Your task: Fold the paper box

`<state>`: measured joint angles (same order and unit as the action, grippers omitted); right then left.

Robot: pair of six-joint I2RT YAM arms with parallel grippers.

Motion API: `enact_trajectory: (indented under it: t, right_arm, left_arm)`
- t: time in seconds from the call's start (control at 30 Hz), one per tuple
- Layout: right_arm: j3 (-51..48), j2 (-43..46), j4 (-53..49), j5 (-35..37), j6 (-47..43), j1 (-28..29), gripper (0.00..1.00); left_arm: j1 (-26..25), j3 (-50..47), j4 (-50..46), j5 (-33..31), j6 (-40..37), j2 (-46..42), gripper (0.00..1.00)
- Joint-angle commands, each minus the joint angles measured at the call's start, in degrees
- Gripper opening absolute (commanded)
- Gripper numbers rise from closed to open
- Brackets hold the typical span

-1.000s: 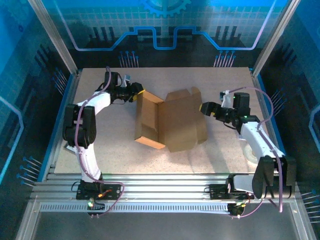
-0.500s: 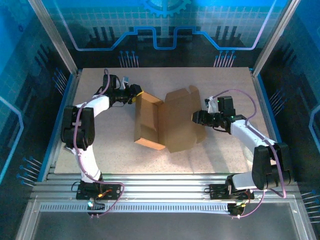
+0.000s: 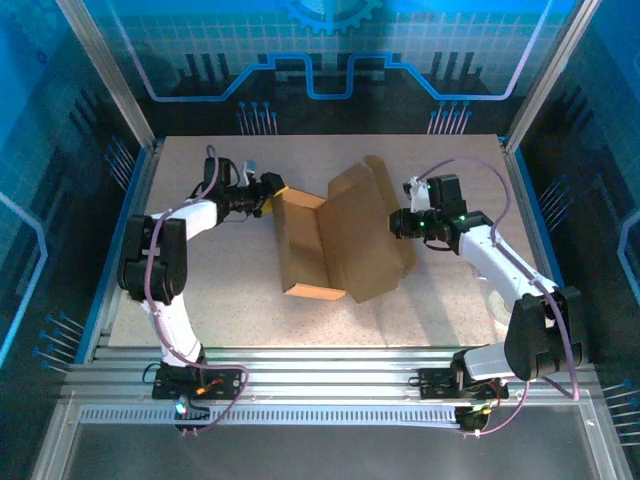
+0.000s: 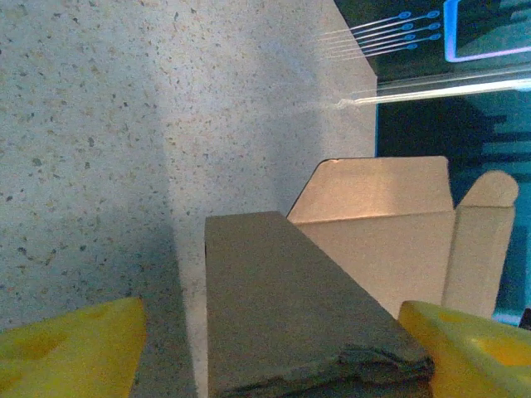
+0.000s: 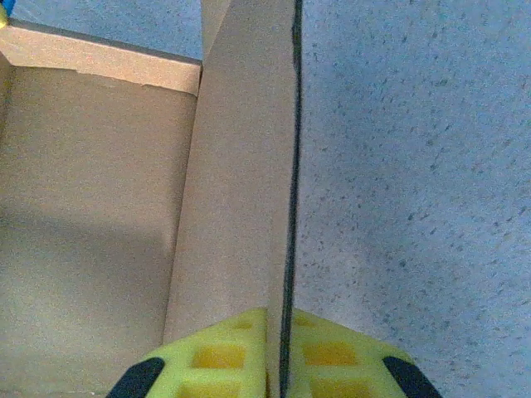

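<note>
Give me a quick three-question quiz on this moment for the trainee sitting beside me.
1. True or false: the right gripper is clamped on the right-hand side flap of the paper box.
2. The left gripper is: A) shut on the box; B) open, with a finger on either side of the box's left panel; C) raised high above the box.
3. Fill in: the box lies on the table with its inside ___ (exposed / closed up).
Key: 1 true; 2 B; 3 exposed.
</note>
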<state>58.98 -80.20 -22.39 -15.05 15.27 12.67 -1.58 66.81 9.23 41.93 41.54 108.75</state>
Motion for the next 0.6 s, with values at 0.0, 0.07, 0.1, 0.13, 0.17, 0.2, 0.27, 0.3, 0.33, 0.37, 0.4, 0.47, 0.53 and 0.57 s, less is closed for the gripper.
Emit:
enact_trajectory:
  t: [0.0,0.07,0.1,0.13,0.17,0.2,0.27,0.3,0.33,0.37,0.4,0.47,0.53,0.57]
  right_arm:
    - [6.6,-2.1,-7.4,3.2,-9.3,1.8,0.09]
    - [10.0,-3.4,-10.4,4.6,-12.5,3.3,0.09]
    - [11.7,-4.2,-11.9,5.2,-14.3,4.0,0.09]
    - [13.4,-5.0,-13.1,5.6,-15.6,4.8,0.09]
    - [14.6,-5.7,-14.0,5.7,-16.8,5.2,0.09]
    - [16.0,-6.6,-15.0,5.7,-18.0,5.7,0.08]
    - [18.6,-8.4,-16.8,6.1,-20.0,6.3,0.08]
    - [20.2,-9.3,-18.1,6.4,-20.9,6.7,0.08]
    - [21.8,-10.0,-19.2,7.1,-21.7,7.1,0.08]
    - [23.0,-10.7,-20.1,7.8,-22.6,7.4,0.08]
    - [24.3,-11.2,-21.0,8.4,-23.6,7.8,0.08]
    - [27.0,-12.2,-22.9,9.1,-25.2,8.5,0.08]
    - [29.6,-13.2,-25.0,9.9,-27.1,9.6,0.08]
    - [30.8,-13.7,-25.7,10.3,-27.9,10.1,0.08]
  left_arm:
    - [2.6,3.4,-1.2,3.5,-4.9,-3.7,0.84]
    - [3.2,7.0,-4.1,5.2,-9.6,-4.6,0.85]
    - [3.1,9.7,-8.6,5.2,-14.2,-4.5,0.86]
    - [2.9,12.9,-13.4,4.8,-18.7,-4.0,0.86]
    - [2.8,15.1,-16.5,5.4,-21.5,-3.4,0.86]
    - [2.8,17.3,-19.0,6.1,-23.4,-2.9,0.86]
    - [2.6,19.4,-20.8,7.5,-26.6,-2.2,0.88]
    - [2.1,19.9,-21.7,7.2,-29.3,-2.2,0.89]
    - [1.6,20.7,-23.8,5.9,-32.2,-2.4,0.89]
    - [1.1,21.5,-25.6,5.2,-35.2,-2.4,0.9]
    - [0.5,22.4,-27.8,4.4,-38.3,-2.5,0.9]
    - [-0.9,24.6,-32.2,2.3,-43.2,-1.8,0.9]
    - [-2.8,28.0,-37.9,-0.7,-48.9,-0.4,0.89]
    - [-3.6,29.5,-40.3,-1.9,-51.1,0.4,0.88]
